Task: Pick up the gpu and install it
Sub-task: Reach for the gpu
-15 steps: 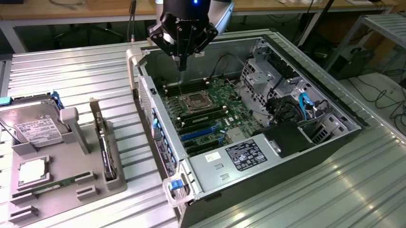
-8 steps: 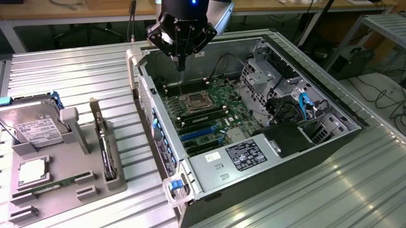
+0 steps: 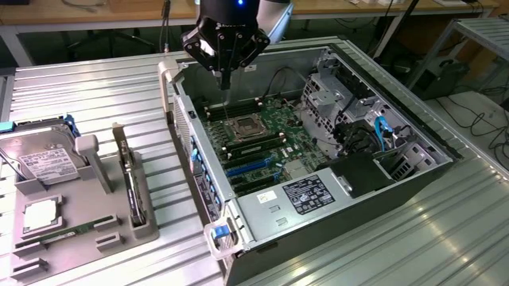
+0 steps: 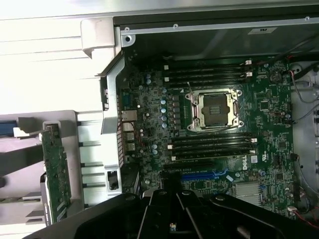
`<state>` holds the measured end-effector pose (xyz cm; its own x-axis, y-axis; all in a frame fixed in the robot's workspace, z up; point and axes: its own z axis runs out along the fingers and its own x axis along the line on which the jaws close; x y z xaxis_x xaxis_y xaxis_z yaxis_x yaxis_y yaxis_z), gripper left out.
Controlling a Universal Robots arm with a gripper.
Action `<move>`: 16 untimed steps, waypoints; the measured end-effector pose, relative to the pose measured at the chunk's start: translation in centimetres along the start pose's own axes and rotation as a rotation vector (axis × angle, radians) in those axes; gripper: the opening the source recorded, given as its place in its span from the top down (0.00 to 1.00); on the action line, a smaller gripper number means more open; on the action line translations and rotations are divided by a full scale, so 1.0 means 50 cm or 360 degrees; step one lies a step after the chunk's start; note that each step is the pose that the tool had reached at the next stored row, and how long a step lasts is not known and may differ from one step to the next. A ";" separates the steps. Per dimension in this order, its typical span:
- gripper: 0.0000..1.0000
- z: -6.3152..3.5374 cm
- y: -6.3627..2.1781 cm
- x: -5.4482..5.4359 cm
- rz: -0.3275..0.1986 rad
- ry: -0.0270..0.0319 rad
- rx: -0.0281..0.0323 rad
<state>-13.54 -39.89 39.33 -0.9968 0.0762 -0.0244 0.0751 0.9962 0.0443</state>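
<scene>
The hand [image 3: 225,82] hangs over the open case [image 3: 358,220], fingers together, holding nothing. The gpu [image 3: 127,173] stands on edge in a grey rack [image 3: 87,161] on the tabletop [image 3: 95,89], well apart. It is likely light, stiff and fragile — best pinched along its bare top edge.

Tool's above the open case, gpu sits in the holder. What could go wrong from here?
The black tool, shut, hangs above the green motherboard; a drop here could strike the open silver CPU socket.
The thin green gpu card stands edge-on in the grey plastic holder; an off-centre grasp might tilt it.
The case's metal wall stands between holder and board; the card could clip it.
</scene>
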 end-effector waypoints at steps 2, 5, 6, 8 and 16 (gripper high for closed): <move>0.89 0.000 0.000 0.001 0.0000 0.00000 -0.00001; 0.89 0.000 0.000 0.003 0.0000 0.00000 -0.00001; 0.89 0.000 0.000 0.003 0.0000 0.00000 0.00000; 0.89 0.000 0.000 0.005 0.0000 0.00000 0.00000; 0.89 0.000 -0.001 0.010 0.0000 0.00000 -0.00001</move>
<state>-14.05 -39.89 39.31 -0.9968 0.0762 -0.0244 0.0751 0.9962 0.0444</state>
